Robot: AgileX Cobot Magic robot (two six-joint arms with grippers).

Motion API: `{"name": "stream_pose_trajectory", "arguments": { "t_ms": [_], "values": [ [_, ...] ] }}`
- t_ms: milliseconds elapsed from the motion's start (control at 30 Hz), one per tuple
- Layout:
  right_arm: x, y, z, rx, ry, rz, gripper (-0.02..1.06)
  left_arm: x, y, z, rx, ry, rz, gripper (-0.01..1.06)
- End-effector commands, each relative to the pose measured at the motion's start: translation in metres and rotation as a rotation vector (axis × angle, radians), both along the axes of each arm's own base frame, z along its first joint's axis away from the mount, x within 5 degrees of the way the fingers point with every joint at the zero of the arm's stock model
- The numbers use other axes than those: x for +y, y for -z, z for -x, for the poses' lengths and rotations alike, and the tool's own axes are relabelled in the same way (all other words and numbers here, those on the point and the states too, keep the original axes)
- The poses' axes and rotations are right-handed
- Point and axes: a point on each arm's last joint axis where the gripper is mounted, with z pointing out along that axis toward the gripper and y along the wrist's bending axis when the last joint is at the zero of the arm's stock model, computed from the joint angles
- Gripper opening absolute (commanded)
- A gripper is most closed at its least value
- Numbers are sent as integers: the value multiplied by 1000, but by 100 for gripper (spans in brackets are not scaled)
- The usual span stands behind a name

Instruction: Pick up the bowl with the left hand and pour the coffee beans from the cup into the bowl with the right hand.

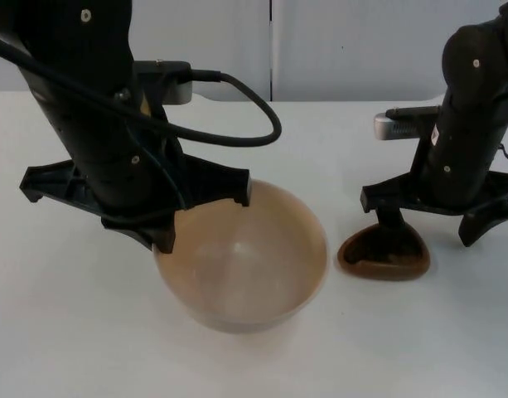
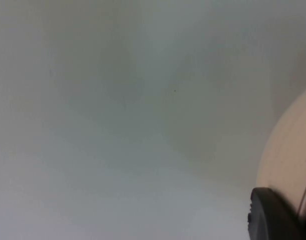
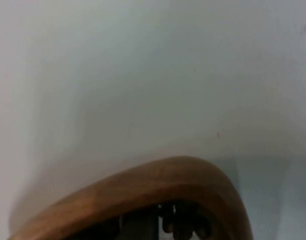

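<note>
Already the right arm is down at the cup on the white table [image 1: 55,332], while the left holds the bowl above it. The left gripper [image 1: 200,217] is at the far-left rim of the beige bowl [image 1: 245,265]: both fingers are shut together there, with the rim between them. The fingers have closed tight on it. In the left wrist view a black fingertip [image 2: 272,215] sits against the bowl's pale outer wall [image 2: 287,155]. The bowl is held up off the table and looks empty inside.

The right gripper [image 1: 432,224] stands spread wide over the brown cup [image 1: 384,255], which sits just right of the bowl, near but not touching. One finger reaches down to the cup's back rim or just inside it; the other hangs clear on the right, well apart from the cup, so nothing is gripped yet. The right wrist view shows the cup's brown rim [image 3: 157,187] with dark coffee beans [image 3: 185,222] inside.

What matters for the pour: the bowl lies to the left of the cup, so the right arm would have to carry and tip the cup leftward over the bowl's near-right rim, now that the left arm has the bowl lifted
</note>
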Motion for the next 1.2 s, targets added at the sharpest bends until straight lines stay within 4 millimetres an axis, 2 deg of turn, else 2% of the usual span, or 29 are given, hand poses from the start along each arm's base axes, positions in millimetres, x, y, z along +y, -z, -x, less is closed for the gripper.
{"name": "stream_pose_trajectory", "arguments": {
  "t_ms": [0,233,367,400,533,567,667,700,833,867,967,1167],
  "values": [
    [2,0,-1,-9,4,-7,84,-1,-3,1,-14,-1,9,0],
    [2,0,-2,-11,4,-9,80,-1,-3,1,-16,-1,10,0],
    [2,0,-2,-13,4,-10,63,-1,-3,1,-16,-1,10,0],
    [2,0,-2,-13,4,-10,63,-1,-3,1,-16,-1,10,0],
    [2,0,-2,-18,3,-13,44,-1,-3,1,-16,-1,10,0],
    [2,0,-2,-18,3,-13,44,-1,-3,1,-16,-1,10,0],
    [2,0,-3,-21,3,-14,31,-1,-3,1,-19,0,13,0],
    [2,0,-3,-21,3,-14,31,-1,-3,1,-19,0,13,0],
    [3,0,-3,-26,1,-18,13,-1,-3,1,-19,0,13,0],
    [3,0,-3,-26,1,-18,13,-1,-3,1,-19,0,13,0],
    [3,0,-3,-30,0,-20,2,-1,-3,1,-22,0,15,0],
    [3,0,-3,-31,-20,-15,0,-1,-3,0,-25,0,18,0]
  ]
}}
